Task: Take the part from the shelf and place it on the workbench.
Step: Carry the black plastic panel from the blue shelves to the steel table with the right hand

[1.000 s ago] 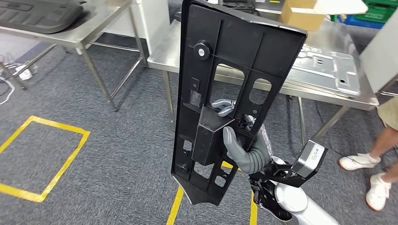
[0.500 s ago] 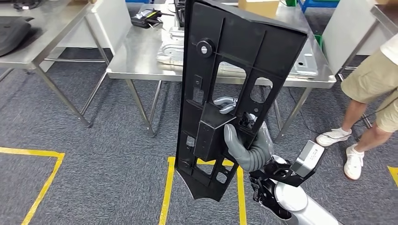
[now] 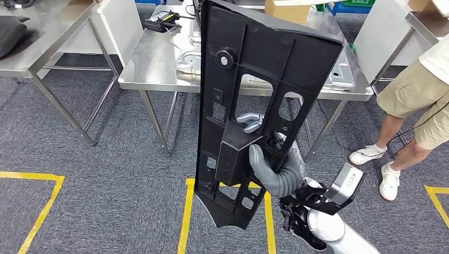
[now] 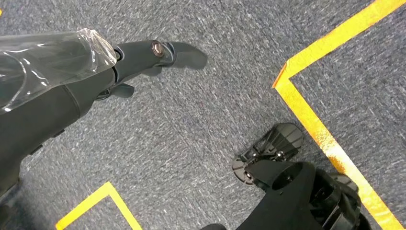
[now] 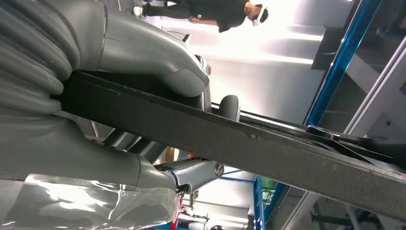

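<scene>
Gripping the black plastic panel near its lower half, the right hand holds the part upright and slightly tilted in front of the robot, above the grey carpet. The grey thumb presses on the near face beside a raised box-shaped boss, and light-coloured fingers show through a cut-out on the far side, so the panel is clamped between thumb and fingers. In the right wrist view the same clamp is seen edge-on: the thumb lies on one face of the panel's edge, and a finger bears on the opposite face.

The panel is ribbed, with several rectangular openings and a round knob near its upper end. It is in the air, touching no table.

Beyond it stands a stainless-steel workbench, which carries a flat metal stamped part, a cardboard box and a small dark device. A second steel table stands to the left. Yellow floor tape marks the carpet. A person in khaki shorts and white shoes stands at the right.

The left hand hangs over the carpet, holding nothing; one finger extends straight, and the state of the other fingers cannot be told.
</scene>
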Controlling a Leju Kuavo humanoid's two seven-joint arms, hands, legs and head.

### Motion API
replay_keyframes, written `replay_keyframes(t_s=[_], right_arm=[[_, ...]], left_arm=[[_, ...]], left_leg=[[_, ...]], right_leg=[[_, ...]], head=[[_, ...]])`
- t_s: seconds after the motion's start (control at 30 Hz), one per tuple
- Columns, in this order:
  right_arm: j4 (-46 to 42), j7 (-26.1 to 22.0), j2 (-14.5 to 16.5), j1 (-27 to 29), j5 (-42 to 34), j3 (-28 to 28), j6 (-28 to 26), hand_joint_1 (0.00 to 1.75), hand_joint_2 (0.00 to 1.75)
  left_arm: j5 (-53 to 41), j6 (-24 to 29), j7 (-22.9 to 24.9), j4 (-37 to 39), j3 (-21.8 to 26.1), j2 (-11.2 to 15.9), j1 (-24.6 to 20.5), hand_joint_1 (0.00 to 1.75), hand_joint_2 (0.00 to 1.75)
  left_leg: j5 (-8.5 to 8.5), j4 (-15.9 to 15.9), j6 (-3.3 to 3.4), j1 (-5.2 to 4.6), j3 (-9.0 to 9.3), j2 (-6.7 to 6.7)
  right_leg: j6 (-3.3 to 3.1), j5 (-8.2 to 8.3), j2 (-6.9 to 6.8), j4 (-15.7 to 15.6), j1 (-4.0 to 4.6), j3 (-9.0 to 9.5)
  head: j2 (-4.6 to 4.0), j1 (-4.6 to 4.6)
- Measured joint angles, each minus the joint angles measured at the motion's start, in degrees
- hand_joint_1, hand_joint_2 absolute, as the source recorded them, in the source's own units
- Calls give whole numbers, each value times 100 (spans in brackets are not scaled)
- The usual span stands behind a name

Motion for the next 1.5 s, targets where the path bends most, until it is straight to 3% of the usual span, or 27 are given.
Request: replay_keyframes(t_s=[0.03, 0.07, 0.1, 0.17, 0.2, 0.33, 0.4, 0.47, 0.5, 0.53, 0.57, 0.63, 0.67, 0.73, 0.83, 0.9, 0.97, 1.0, 1.03, 1.07, 1.13, 1.17, 1.23, 1.33, 1.4, 1.5], right_arm=[[1, 0, 0, 6, 1, 2, 1, 175, 175], [2, 0, 0, 7, 1, 4, 1, 175, 175], [2, -1, 1, 6, 2, 5, 1, 175, 175], [2, -4, 1, 1, 5, 7, 1, 175, 175], [2, -7, 1, 0, 6, 8, 1, 175, 175], [1, -10, -5, -11, 8, 16, 0, 175, 175], [-1, -11, 0, -22, 11, 19, 1, 175, 175], [0, -11, 5, -17, 28, 24, 1, 175, 175], [0, -11, 6, -12, 41, 27, 0, 175, 175], [0, -11, 9, -10, 55, 31, 1, 175, 175], [0, -11, 13, -10, 68, 33, 1, 175, 175], [-1, -10, 22, -15, 100, 36, 0, 175, 175], [-1, -6, 25, -18, 116, 38, 0, 175, 175], [-1, 5, 33, -24, 143, 45, -1, 175, 175], [-3, 14, 38, -42, 164, 51, 0, 175, 175], [-4, 17, 39, -65, 164, 51, 1, 175, 175], [-4, 18, 44, -66, 164, 58, 1, 175, 175], [-4, 19, 46, -60, 163, 64, 1, 175, 175], [-3, 19, 47, -57, 163, 72, 1, 175, 175], [-3, 20, 47, -55, 164, 80, 1, 175, 175], [-2, 20, 48, -59, 164, 91, 1, 175, 175], [-2, 20, 50, -63, 164, 96, 1, 175, 175], [-1, 23, 55, -66, 163, 109, 0, 175, 175], [-3, 26, 60, -67, 163, 121, -1, 175, 175], [-5, 23, 67, -82, 164, 126, -1, 175, 175], [-5, 23, 72, -83, 164, 134, -1, 175, 175]], left_arm=[[0, -1, 0, 0, 0, -1, 7, 0, 175], [0, -1, 0, 0, 0, -1, 10, 0, 175], [0, -1, 0, 0, 0, -1, 11, 0, 175], [0, 1, 0, 0, 0, 4, 10, 0, 175], [0, 2, 0, 0, 0, 7, 9, 0, 175], [0, 2, 0, 0, 0, 8, 4, 0, 175], [1, 2, -1, 0, 0, 6, -1, 0, 175], [9, 2, -12, 0, 1, 3, -20, 0, 175], [14, 2, -17, 0, 2, 3, -29, 0, 175], [19, 0, -22, 0, 2, 4, -29, 0, 175], [23, -2, -23, 0, 2, 6, -18, 0, 175], [39, -5, -36, 1, 1, 20, 19, 0, 175], [45, -4, -49, 1, 0, 30, 27, 0, 175], [56, -4, -78, 2, 0, 44, 24, 0, 175], [68, -4, -100, 2, 0, 46, 36, 0, 175], [68, -3, -107, 2, 0, 54, 38, 0, 175], [68, -5, -107, 2, 0, 59, 35, 0, 175], [68, -7, -107, 2, 0, 59, 39, 0, 175], [68, -7, -107, 2, 0, 59, 47, 0, 175], [67, -7, -105, 2, 0, 59, 54, 0, 175], [66, -5, -102, 3, 0, 60, 58, 0, 175], [66, -5, -98, 3, 0, 61, 54, 0, 175], [66, -4, -90, 4, 0, 65, 47, 0, 175], [66, -4, -85, 4, 0, 67, 45, 0, 175], [66, -5, -85, 4, 0, 68, 31, 0, 175], [67, -4, -85, 4, 0, 68, 34, 0, 175]], left_leg=[[-7, 1, -10, 7, 5, 4], [-18, 2, -26, 18, 18, 6], [-35, 4, -52, 24, 37, 6], [-79, 16, -122, 11, 67, 5], [-97, 17, -159, -2, 76, 6], [-189, 110, -293, 40, 53, 24], [-455, 674, -333, 54, -225, 18], [-766, 1529, -345, 48, -688, 15], [-809, 1793, -338, 42, -855, 15], [-739, 1835, -319, 33, -915, 14], [-561, 1619, -287, 17, -848, 11], [-117, 756, -183, -35, -497, -8], [22, 387, -129, -67, -347, -17], [72, 50, -46, -113, -220, -21], [91, -71, 15, -88, -84, -19], [95, -98, 44, -57, 17, -17], [59, -98, 62, -55, 53, -14], [37, -98, 61, -53, 66, -13], [9, -96, 52, -48, 92, -14], [-24, -96, 38, -41, 131, -15], [-106, -95, -8, -24, 233, -20], [-146, -91, -39, -26, 275, -22], [-210, -76, -116, -38, 312, -17], [-264, 57, -206, -25, 324, -7], [-400, 529, -244, -5, 92, -8], [-797, 1667, -292, -1, -655, -11]], right_leg=[[15, 83, -9, -40, -14, 13], [28, 259, -27, -323, -30, 150], [42, 475, -62, -767, -47, 380], [29, 726, -109, -1513, -51, 769], [0, 751, -114, -1678, -45, 852], [-184, 720, -69, -1716, -9, 878], [-250, 708, -61, -1726, -15, 908], [-288, 683, -53, -1726, 8, 932], [-301, 669, -45, -1725, 23, 948], [-309, 653, -33, -1725, 37, 970], [-312, 635, -14, -1725, 49, 999], [-302, 594, 19, -1726, 67, 1057], [-282, 573, 28, -1730, 74, 1075], [-217, 561, 29, -1742, 77, 1097], [-123, 546, 10, -1658, 81, 1128], [-63, 295, -9, -1225, 66, 938], [-3, -35, -15, -448, 46, 501], [16, -129, -17, -141, 36, 295], [30, -97, -19, -37, 22, 179], [41, 53, -25, -156, 7, 172], [60, 596, -62, -998, -26, 481], [44, 738, -88, -1393, -29, 641], [-40, 813, -118, -1771, -9, 792], [-197, 788, -87, -1786, 7, 869], [-263, 742, -78, -1796, 3, 970], [-307, 635, -52, -1797, 22, 1077]], head=[[0, 1], [0, 1], [0, 1], [0, -1], [0, -4], [0, -11], [0, -20], [0, -27], [0, -28], [0, -28], [0, -28], [0, -28], [0, -28], [0, -27], [0, -27], [0, -23], [0, -20], [0, -20], [0, -20], [0, -19], [0, -19], [0, -21], [0, -29], [1, -31], [1, -49], [0, -69]])
